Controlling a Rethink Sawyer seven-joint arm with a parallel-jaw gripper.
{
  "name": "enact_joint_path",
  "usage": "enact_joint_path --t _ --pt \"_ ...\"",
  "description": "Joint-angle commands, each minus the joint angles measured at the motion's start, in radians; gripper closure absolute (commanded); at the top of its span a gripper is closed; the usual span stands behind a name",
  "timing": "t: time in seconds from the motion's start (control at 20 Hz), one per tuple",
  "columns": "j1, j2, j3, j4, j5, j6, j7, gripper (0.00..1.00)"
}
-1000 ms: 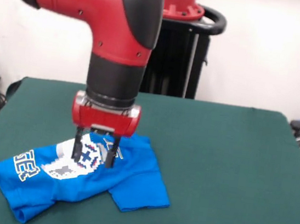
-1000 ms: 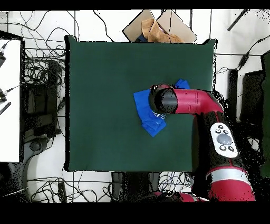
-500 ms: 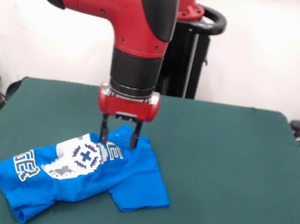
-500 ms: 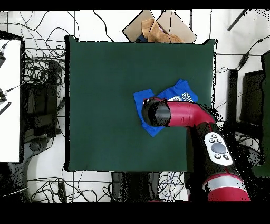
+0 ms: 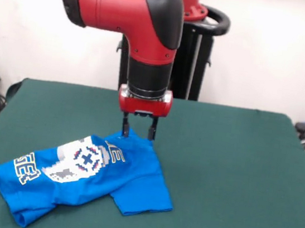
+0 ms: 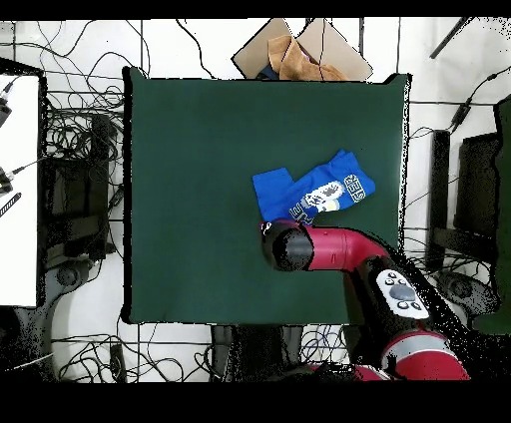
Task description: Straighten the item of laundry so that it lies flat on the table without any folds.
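End effector (image 5: 138, 130), prongs apart, above crumpled blue T-shirt (image 5: 85, 175).

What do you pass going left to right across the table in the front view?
Bare green table → blue T-shirt, with its print at the left part → the arm's gripper, fingers open, at the shirt's far right edge → bare table again out to the right edge.

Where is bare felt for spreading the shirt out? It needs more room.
The T-shirt lies bunched near one table edge. Bare felt runs from the shirt's sleeve across to the opposite edge. It is crowded only at the shirt's far hem, where the open end effector hangs.
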Motion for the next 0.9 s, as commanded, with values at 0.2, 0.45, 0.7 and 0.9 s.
enact_joint_path --t 0.2,0.45,0.7,0.9 --pt "0.047 0.085 -0.048 0.052 -0.067 -0.062 0.122 0.0" --pt "0.064 0.104 -0.056 0.055 -0.072 -0.082 0.139 0.0" --pt "0.132 0.109 -0.141 0.048 -0.067 -0.223 0.213 0.0" --pt "0.189 0.098 -0.211 0.049 -0.045 -0.296 0.223 0.0"
